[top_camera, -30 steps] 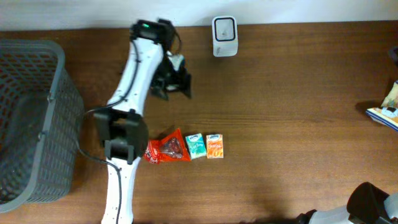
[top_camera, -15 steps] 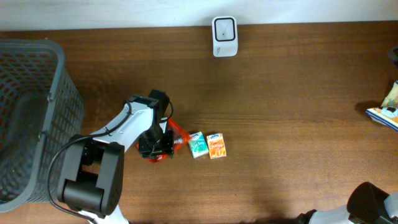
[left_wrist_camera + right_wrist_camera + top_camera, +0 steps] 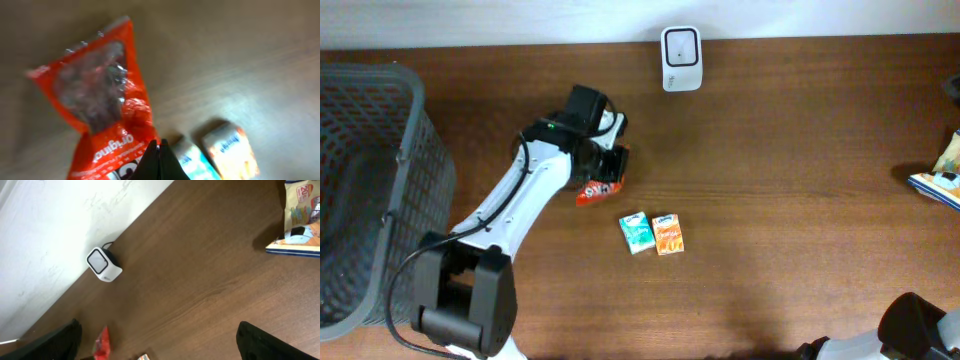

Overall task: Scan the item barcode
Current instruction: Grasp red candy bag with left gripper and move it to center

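A red snack packet [image 3: 598, 189] hangs from my left gripper [image 3: 612, 168], which is shut on its edge and holds it above the table, between the scanner and the two small boxes. In the left wrist view the packet [image 3: 102, 97] dangles in front of the closed fingertips [image 3: 160, 146], printed side showing, blurred. No barcode shows on it. The white barcode scanner [image 3: 680, 45] stands at the table's back edge, also seen in the right wrist view as the scanner [image 3: 103, 263]. My right gripper [image 3: 159, 327] stands open, holding nothing, over the front right of the table.
A teal box [image 3: 635, 232] and an orange box [image 3: 667, 234] lie side by side in front of the lifted packet. A grey mesh basket [image 3: 415, 150] fills the left side. Colourful snack packs [image 3: 940, 172] lie at the right edge.
My left gripper closed on the red packet, lifted it off the table beside the boxes and carried it back toward the scanner. The right arm stayed still.
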Controlling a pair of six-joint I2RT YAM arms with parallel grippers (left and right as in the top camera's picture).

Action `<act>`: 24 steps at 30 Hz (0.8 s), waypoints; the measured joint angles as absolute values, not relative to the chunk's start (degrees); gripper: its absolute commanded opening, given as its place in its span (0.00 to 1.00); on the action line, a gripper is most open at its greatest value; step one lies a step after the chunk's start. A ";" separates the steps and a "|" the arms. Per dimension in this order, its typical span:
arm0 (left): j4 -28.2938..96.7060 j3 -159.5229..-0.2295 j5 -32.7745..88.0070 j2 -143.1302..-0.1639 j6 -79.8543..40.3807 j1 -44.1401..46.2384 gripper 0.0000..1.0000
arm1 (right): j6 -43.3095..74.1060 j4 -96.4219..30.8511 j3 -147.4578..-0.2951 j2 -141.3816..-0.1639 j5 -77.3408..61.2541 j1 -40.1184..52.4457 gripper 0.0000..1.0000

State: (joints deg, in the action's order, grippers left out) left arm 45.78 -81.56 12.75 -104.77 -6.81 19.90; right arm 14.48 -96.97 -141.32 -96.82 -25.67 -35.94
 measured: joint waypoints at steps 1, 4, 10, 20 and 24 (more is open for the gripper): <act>45.69 -82.13 10.04 -104.62 -7.11 19.68 0.01 | 14.50 -96.97 -141.29 -96.82 -25.67 -35.94 0.99; 44.97 -82.13 5.02 -105.95 -8.82 19.49 0.02 | 14.50 -96.97 -141.32 -96.82 -25.67 -35.94 0.99; 43.20 -83.18 10.13 -108.55 -11.60 20.99 0.00 | 14.52 -96.95 -141.32 -96.82 -25.67 -35.94 0.99; 44.18 -88.64 1.91 -120.86 -11.62 16.34 0.00 | 14.50 -96.97 -141.32 -96.82 -25.67 -35.94 0.99; 51.62 -92.73 2.33 -122.17 -13.28 16.43 0.00 | 14.50 -96.97 -141.32 -96.82 -25.65 -35.94 0.99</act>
State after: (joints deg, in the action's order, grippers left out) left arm 51.62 -92.73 2.33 -122.17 -13.28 16.43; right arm 14.50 -96.97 -141.32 -96.82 -25.65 -35.94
